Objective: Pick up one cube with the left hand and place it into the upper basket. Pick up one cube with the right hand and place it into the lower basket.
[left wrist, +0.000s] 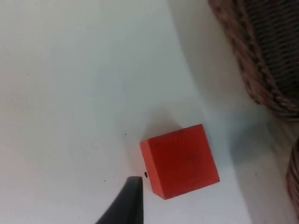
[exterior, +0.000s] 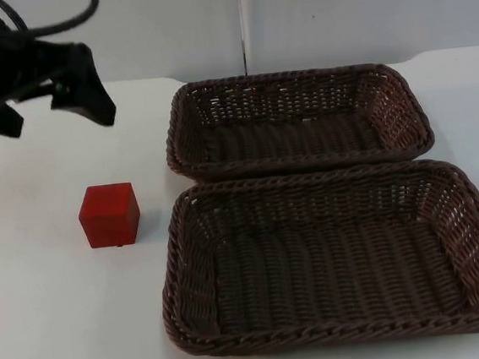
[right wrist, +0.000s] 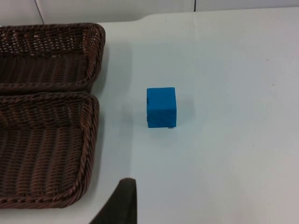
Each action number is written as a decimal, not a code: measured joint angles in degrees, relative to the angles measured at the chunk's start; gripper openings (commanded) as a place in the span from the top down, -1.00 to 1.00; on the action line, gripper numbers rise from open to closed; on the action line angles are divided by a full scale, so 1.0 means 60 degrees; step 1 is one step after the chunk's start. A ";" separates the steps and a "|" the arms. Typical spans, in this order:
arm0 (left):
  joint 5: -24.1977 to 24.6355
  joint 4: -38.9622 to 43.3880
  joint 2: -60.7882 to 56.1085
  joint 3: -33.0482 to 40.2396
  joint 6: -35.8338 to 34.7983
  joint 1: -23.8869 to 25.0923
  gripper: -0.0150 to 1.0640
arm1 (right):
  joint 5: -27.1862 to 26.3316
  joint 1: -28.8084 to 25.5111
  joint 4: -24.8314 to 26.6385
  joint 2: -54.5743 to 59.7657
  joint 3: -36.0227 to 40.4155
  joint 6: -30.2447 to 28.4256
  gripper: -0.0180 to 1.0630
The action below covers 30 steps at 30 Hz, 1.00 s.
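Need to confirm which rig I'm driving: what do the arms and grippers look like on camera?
The left gripper is matte black and angular, with two wedge-shaped fingers tapering to blunt tips, on a bulky black arm. No markings are visible. In each wrist view a dark, narrow, smooth fingertip shows, the right one much the same.

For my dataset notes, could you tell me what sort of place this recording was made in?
Probably a robot lab test bench rather than a home: a bare white table ending at a grey partition wall, set only with two wicker baskets, a red cube and a blue cube.
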 measured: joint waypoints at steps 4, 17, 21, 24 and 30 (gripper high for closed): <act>-0.0116 0.0016 0.0478 0.0000 -0.0006 -0.0018 -0.97 | 0.0000 0.0000 0.0000 0.0000 0.0000 0.0000 -0.98; -0.0502 0.0183 0.1831 -0.0561 -0.0375 -0.0353 -0.97 | 0.0000 0.0000 0.0000 0.0000 0.0000 0.0000 -0.98; -0.0719 0.0432 0.2201 -0.0648 -0.0614 -0.0353 -0.97 | 0.0000 0.0000 0.0000 0.0000 0.0000 0.0000 -0.98; -0.0868 0.0539 0.2390 -0.0648 -0.0712 -0.0353 -0.97 | 0.0000 0.0000 0.0000 0.0000 0.0000 0.0000 -0.98; -0.1159 0.0573 0.2756 -0.0685 -0.0797 -0.0353 -0.97 | 0.0000 0.0000 0.0000 0.0000 0.0000 0.0000 -0.98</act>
